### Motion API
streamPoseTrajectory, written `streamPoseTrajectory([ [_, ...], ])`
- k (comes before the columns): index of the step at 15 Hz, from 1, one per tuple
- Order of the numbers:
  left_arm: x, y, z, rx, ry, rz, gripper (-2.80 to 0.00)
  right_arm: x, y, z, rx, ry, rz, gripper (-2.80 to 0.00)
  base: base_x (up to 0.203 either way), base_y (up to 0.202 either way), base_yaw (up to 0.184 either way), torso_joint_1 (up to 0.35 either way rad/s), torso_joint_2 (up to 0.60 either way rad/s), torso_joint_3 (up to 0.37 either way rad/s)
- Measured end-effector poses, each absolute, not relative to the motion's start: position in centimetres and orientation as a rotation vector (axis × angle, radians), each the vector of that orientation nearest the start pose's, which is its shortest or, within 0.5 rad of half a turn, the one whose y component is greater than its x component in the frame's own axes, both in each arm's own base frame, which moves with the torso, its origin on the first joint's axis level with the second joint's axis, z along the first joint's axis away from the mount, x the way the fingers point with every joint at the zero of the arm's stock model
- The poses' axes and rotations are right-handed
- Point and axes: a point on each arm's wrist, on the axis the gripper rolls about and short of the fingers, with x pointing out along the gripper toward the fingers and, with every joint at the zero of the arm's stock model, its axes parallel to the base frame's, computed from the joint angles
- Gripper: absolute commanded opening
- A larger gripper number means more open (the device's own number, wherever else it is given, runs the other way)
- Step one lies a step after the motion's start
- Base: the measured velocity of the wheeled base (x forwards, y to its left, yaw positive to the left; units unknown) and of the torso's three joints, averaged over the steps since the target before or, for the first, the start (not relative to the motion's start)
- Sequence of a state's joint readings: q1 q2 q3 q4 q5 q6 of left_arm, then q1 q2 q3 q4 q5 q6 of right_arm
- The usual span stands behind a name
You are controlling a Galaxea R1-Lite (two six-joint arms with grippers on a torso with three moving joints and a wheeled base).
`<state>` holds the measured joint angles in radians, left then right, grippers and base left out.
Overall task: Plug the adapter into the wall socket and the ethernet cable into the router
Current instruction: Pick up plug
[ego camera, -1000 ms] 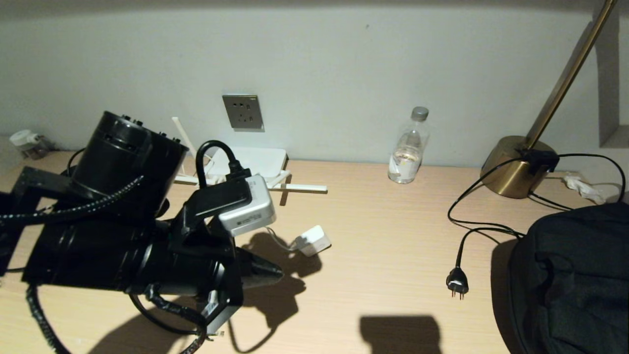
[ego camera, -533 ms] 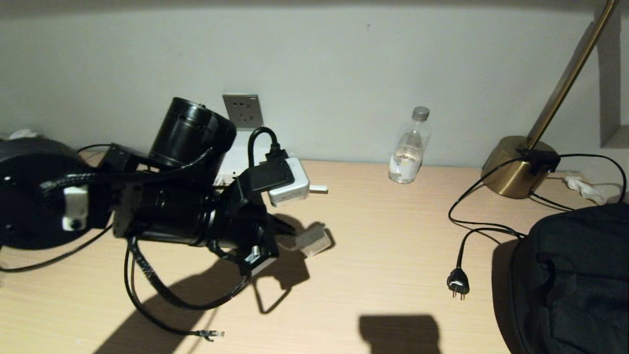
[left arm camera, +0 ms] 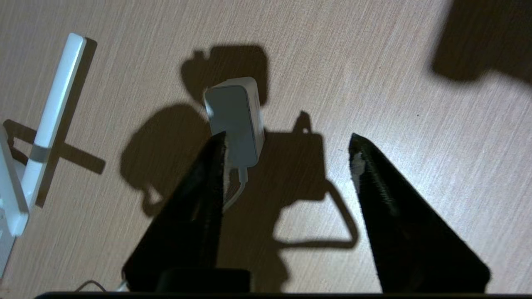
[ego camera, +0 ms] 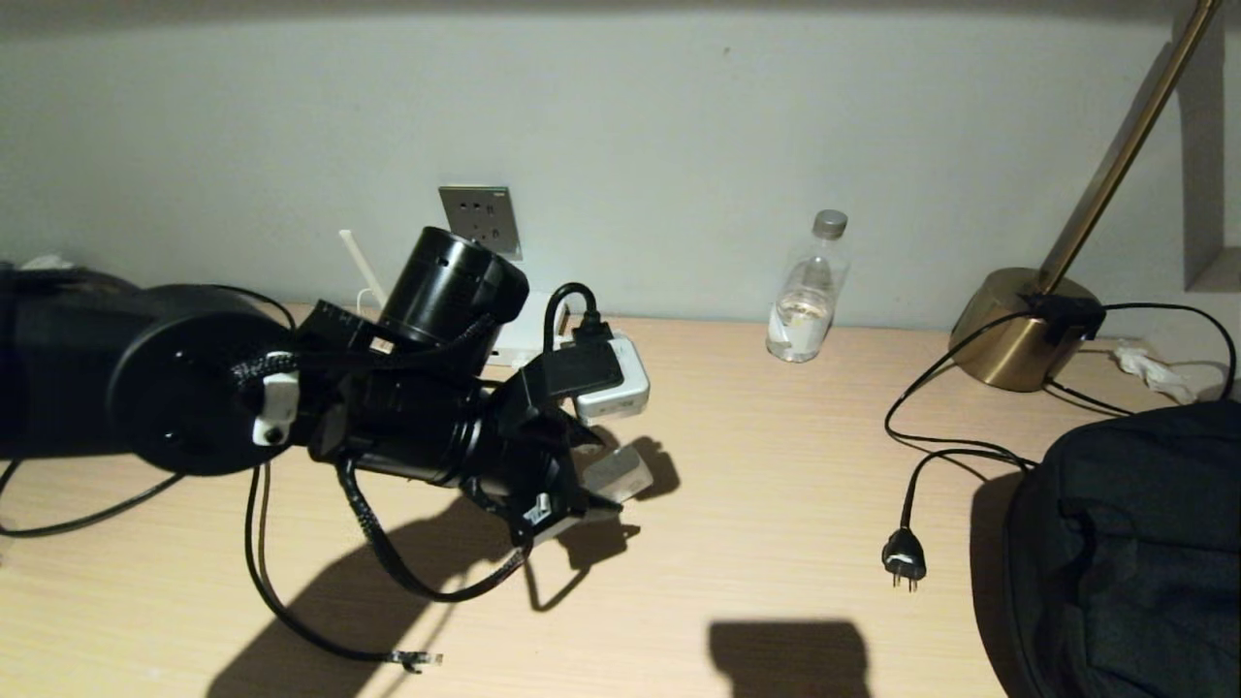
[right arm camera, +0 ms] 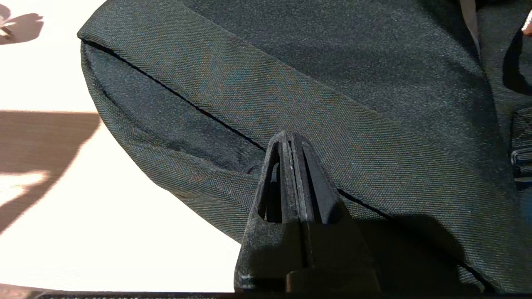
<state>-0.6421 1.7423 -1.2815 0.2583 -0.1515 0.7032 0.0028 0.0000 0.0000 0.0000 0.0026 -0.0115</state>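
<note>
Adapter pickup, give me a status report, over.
Left gripper open over the adapter, not gripping. Right gripper shut, parked by the black bag. Wall socket empty. Nothing blocking.

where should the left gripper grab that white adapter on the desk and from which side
Grip the adapter across its two broad flat faces, coming down from above. It stands on edge on the desk, cord trailing toward the left gripper, whose open fingers sit off-centre, so shift until they straddle it.

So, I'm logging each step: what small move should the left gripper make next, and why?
Probably shift sideways to centre on the adapter, then lower. The left gripper is open, but the adapter lies on the desk beside one finger, not between them.
</note>
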Motion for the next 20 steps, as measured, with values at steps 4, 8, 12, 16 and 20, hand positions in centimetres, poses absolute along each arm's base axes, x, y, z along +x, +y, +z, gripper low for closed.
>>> streamPoseTrajectory([
  [4,26.6,-20.3,21.7,0.863,0.404,-1.007,0.00,-2.3,0.0,7.5,-0.012,0.000,0.005,-2.80,0.000,0.000,0.000,0.000,0.00,0.000],
  [8,27.9,-20.9,22.1,0.891,0.473,-1.022,0.00,-2.3,0.0,7.5,-0.015,0.000,0.005,-2.80,0.000,0.000,0.000,0.000,0.00,0.000],
  [12,28.7,-21.4,21.4,0.889,0.514,-1.034,0.00,-2.3,0.0,7.5,-0.017,0.000,0.006,-2.80,0.000,0.000,0.000,0.000,0.00,0.000],
  [16,29.4,-21.7,20.5,0.872,0.543,-1.029,0.00,-2.3,0.0,7.5,-0.017,0.000,0.005,-2.80,0.000,0.000,0.000,0.000,0.00,0.000],
  [20,29.8,-21.9,19.8,0.855,0.575,-1.024,0.00,-2.3,0.0,7.5,-0.018,0.001,0.006,-2.80,0.000,0.000,0.000,0.000,0.00,0.000],
])
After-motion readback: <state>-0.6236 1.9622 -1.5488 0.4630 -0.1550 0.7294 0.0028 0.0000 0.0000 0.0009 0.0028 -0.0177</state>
